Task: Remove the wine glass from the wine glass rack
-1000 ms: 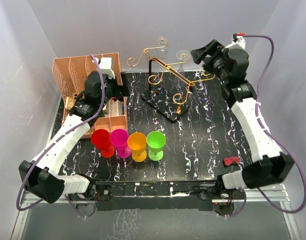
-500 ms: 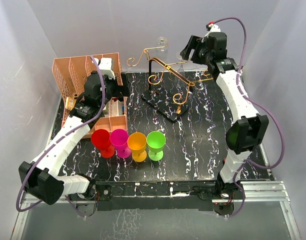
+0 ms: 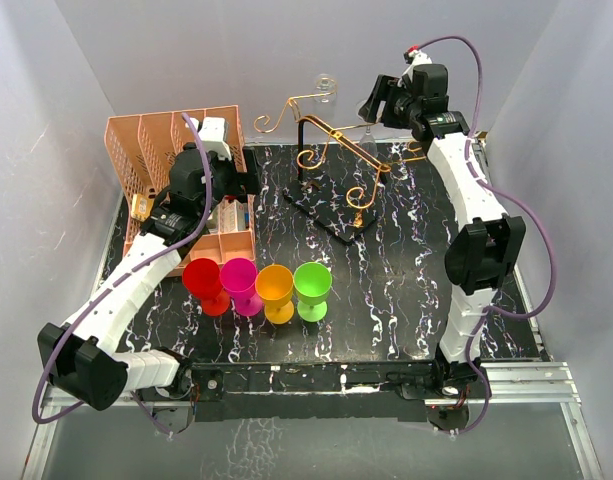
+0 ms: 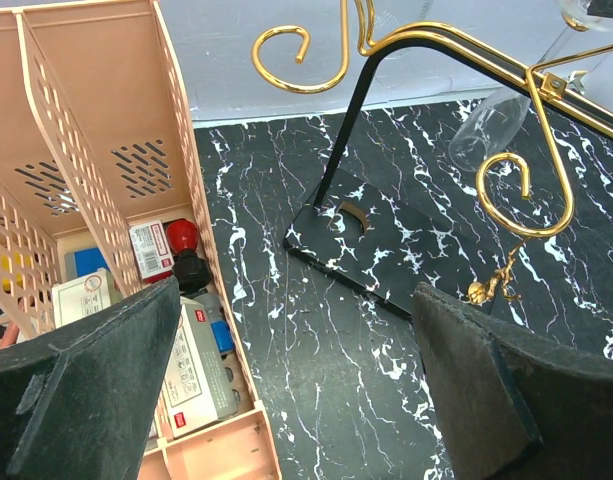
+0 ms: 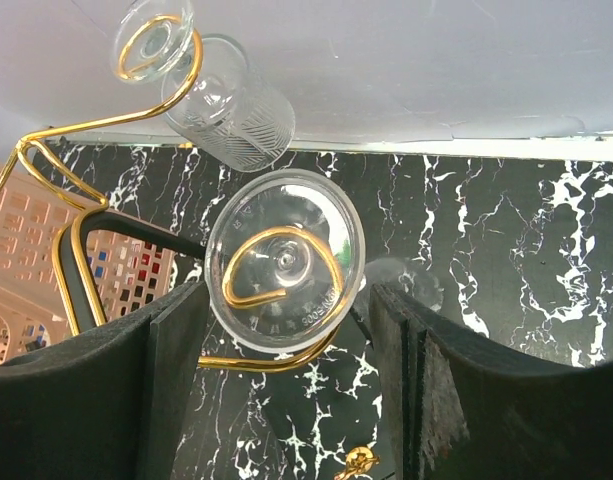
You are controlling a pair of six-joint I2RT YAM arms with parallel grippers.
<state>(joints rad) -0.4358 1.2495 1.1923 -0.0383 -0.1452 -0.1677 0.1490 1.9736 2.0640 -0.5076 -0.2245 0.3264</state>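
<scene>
Two dark fingers of the right gripper stand partly apart in the right wrist view, one on either side of the round foot of the wine glass, which hangs upside down. The foot nearly fills the gap. The finger on the picture's left comes right up to its rim, and I cannot tell whether either pad presses on it. A gold scroll of the wine glass rack curls across the foot and carries it. Beyond, on another gold arm, hangs a second wine glass, its patterned bowl in view. The overhead view gives none of this: there the gripper's fingers cover part of the nearer glass's foot, at the rack's far right arm by the back wall.

The left gripper has its jaws spread wide, with nothing between them and nothing touched. Its camera looks past them to the rack's black post and flat base on the black marbled table, a clear bowl hanging below a gold arm, and small boxes inside the peach organiser. Only the overhead view shows that this gripper hovers beside the organiser, left of the rack. It alone also shows four cups standing in a row near the front: red cup, pink cup, orange cup, green cup.
</scene>
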